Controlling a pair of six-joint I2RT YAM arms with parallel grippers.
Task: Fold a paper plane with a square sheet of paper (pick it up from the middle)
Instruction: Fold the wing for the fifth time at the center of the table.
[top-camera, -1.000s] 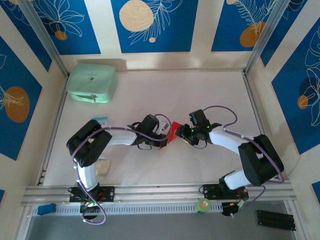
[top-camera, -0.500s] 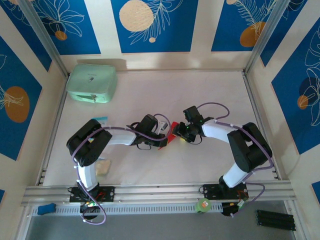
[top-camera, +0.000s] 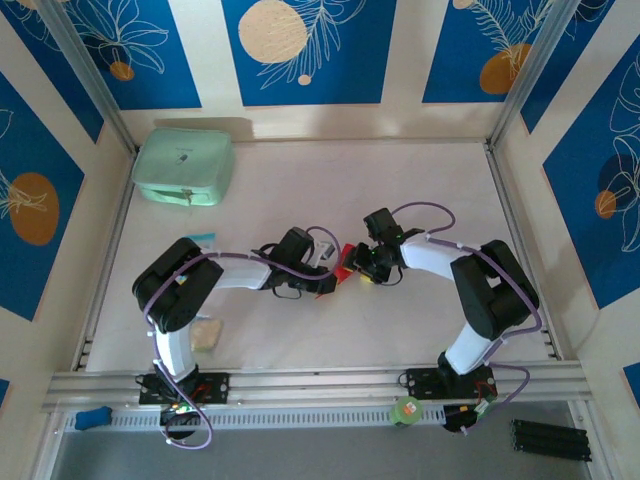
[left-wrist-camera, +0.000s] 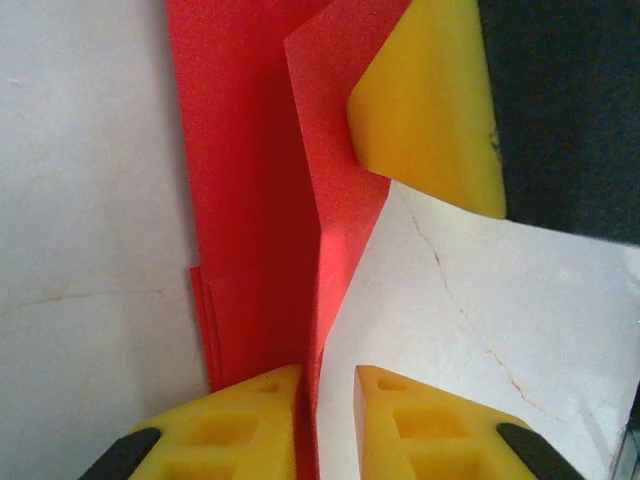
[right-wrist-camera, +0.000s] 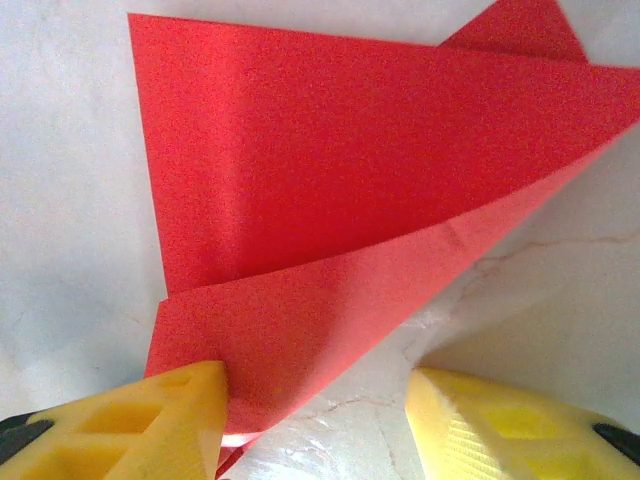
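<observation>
Left tool (left-wrist-camera: 328, 392) astride raised red paper (left-wrist-camera: 250, 150)

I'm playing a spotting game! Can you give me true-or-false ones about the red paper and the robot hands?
1. The red paper has been folded over itself. True.
2. The paper is lying inside the mint-green case. False: the case sits far from the paper, which lies on the bare tabletop.
3. The right gripper is squeezed shut. False: its fingers stand wide apart.
4. The mint-green case is closed. True.
</observation>
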